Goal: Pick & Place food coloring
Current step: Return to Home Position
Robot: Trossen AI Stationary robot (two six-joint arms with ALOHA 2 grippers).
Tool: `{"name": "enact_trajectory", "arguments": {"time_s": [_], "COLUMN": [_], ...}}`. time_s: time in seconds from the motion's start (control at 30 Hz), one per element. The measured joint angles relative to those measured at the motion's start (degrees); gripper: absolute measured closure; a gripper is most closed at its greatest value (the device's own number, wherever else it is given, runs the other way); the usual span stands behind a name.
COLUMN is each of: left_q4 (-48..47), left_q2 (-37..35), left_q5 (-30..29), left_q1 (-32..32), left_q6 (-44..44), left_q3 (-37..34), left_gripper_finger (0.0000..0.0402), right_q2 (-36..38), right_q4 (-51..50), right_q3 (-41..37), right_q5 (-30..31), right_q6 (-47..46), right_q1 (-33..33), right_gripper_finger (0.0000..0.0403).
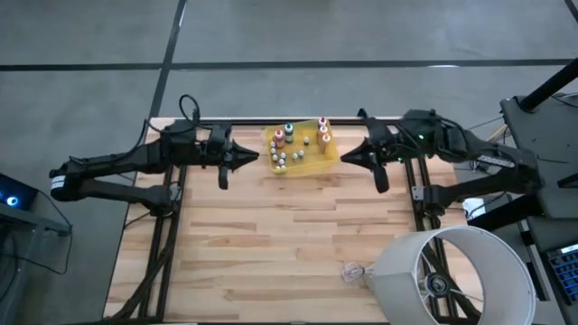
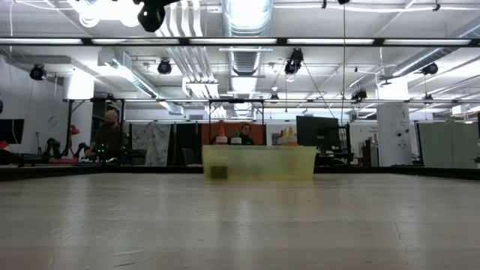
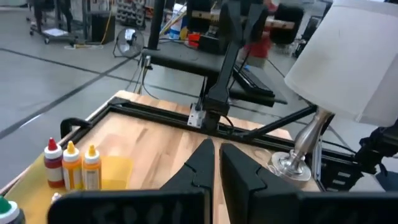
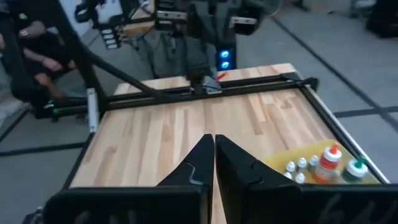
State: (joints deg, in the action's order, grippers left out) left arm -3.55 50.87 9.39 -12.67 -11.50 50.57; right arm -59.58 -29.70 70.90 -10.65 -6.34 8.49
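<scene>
Flanking the yellow tray [image 1: 318, 165] at the table's far edge, both arms are raised and stretched inward. The left gripper [image 1: 256, 158] points at the tray from one side and the right gripper [image 1: 343, 159] from the other, each well above the tray and not touching it.

Wrist views: the left fingers [image 3: 202, 158] are drawn together with only a thin slit between them, and nothing is held. The right fingers [image 4: 199, 158] are likewise closed and empty.

The food coloring bottles [image 1: 289, 144] are all in the tray, clustered. None shows on the bare wood [image 1: 289, 235].

Risks, as judged:
- The tips sit well above the tray, so a sideways swing while parking should pass over it.
- The bottles are crowded and tall for their bases, so a jolt could topple one into its neighbours.

Orientation: the bottles stand upright, long axis vertical and caps up. The high view shows mostly round caps, and the low view shows a few caps [image 2: 232, 137] above the rim. Whether any small bottle lies flat cannot be told.
</scene>
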Motion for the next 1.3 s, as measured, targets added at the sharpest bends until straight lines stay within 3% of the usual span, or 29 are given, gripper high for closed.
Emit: {"name": "enact_trajectory", "arguments": {"time_s": [0.2, 0.33, 0.6, 1.0, 1.3], "left_q4": [4.94, 6.88, 6.44, 7.55, 20.52], "left_q2": [-5.09, -8.40, -11.71, -13.64, -19.86], "left_q5": [-0.13, -0.18, 0.73, 1.51, 0.56], "left_q1": [-0.06, -0.09, -0.04, -0.07, -0.07], "left_q6": [1.48, 3.34, 4.04, 5.67, 3.94], "left_q3": [-6.24, -9.19, -13.79, -20.66, -31.56], "left_gripper_finger": [0.0401, 0.0401, 0.0401, 0.0401, 0.0401], "right_q2": [10.68, 17.79, 28.78, 35.47, 35.91], "right_q4": [2.08, 3.06, 14.43, 31.06, 40.94], "right_q3": [-12.73, -19.83, -34.23, -49.69, -58.63], "right_q5": [6.44, 6.36, 5.66, 2.46, 1.94], "right_q6": [-1.23, -1.18, -4.56, -2.78, -4.47], "right_q1": [0.02, -0.01, -0.02, -0.01, 0.02], "right_gripper_finger": [0.0394, 0.0394, 0.0394, 0.0394, 0.0394]}}
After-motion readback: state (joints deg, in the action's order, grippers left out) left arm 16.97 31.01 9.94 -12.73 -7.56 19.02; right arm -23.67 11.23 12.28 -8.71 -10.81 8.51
